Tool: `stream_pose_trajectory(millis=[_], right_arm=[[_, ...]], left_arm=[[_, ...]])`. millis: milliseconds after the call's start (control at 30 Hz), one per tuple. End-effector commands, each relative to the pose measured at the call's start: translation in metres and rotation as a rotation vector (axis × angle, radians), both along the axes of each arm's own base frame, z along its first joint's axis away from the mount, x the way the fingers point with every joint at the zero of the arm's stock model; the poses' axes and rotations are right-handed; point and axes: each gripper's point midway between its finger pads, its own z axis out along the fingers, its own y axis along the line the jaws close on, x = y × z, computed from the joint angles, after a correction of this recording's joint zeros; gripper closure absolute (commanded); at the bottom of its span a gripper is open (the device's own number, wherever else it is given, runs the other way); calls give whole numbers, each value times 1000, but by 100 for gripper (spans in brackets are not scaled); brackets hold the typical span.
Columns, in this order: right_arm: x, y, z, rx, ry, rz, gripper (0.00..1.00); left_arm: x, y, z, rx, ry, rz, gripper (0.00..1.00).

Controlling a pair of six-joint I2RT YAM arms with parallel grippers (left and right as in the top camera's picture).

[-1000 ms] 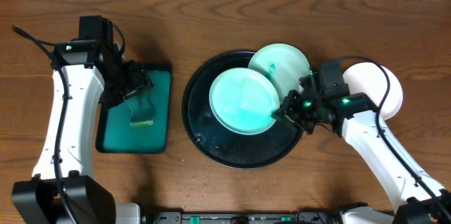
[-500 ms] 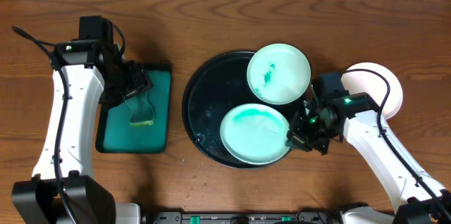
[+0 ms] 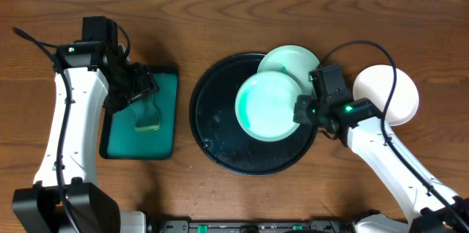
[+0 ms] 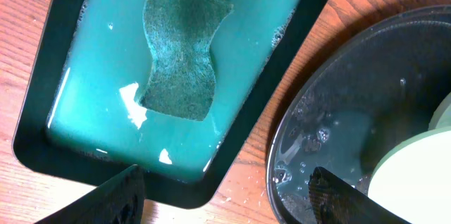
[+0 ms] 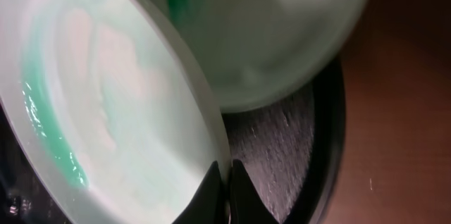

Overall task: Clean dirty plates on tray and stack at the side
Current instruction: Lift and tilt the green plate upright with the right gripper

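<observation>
The large black tray (image 3: 220, 130) sits mid-table. My right gripper (image 3: 302, 108) is shut on the right rim of a mint green plate (image 3: 267, 105) with a green smear, held over the tray; the wrist view shows the fingers (image 5: 227, 182) pinching that plate's rim (image 5: 113, 111). A second mint green plate (image 3: 289, 61) lies partly under it on the tray's far right rim, also in the wrist view (image 5: 282, 27). A white plate (image 3: 388, 90) lies on the table at the right. My left gripper (image 3: 139, 90) is open above the teal tray, fingertips (image 4: 225, 196) spread.
A rectangular teal tray (image 3: 117, 141) with soapy water and a green sponge (image 4: 180, 48) lies at the left. The black tray's wet floor (image 4: 338, 132) shows in the left wrist view. Bare wooden table lies all around.
My right gripper has swung the held mint plate from the tray's near right up toward the far right, so it again overlaps the second mint plate. The left arm has not moved.
</observation>
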Motion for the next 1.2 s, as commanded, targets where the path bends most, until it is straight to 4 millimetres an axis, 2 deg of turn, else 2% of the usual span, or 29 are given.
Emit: stream_pose_trajectory(millis=[0,300,433,600,800,900,1167], right_arm=[[12,8,13,-52,-107,81,99],[34,33,38,-93,-283,263,99],[42,38,52,-154,-350,338,99],[54,42,78,-268,-444,397,99],[65,55,119,-396,-561,471,99],[65,59,133,-498,-605,524,99],[54,66,148,-797,-653,620,99]], left_arm=[[2,0,7,3,-20,0,25],[2,0,7,3,-20,0,25],[1,0,7,3,-20,0,25],[1,0,7,3,-20,0,25],[1,0,7,3,-20,0,25],[1,0,7,3,-20,0,25],[2,0,7,3,-21,0,25]])
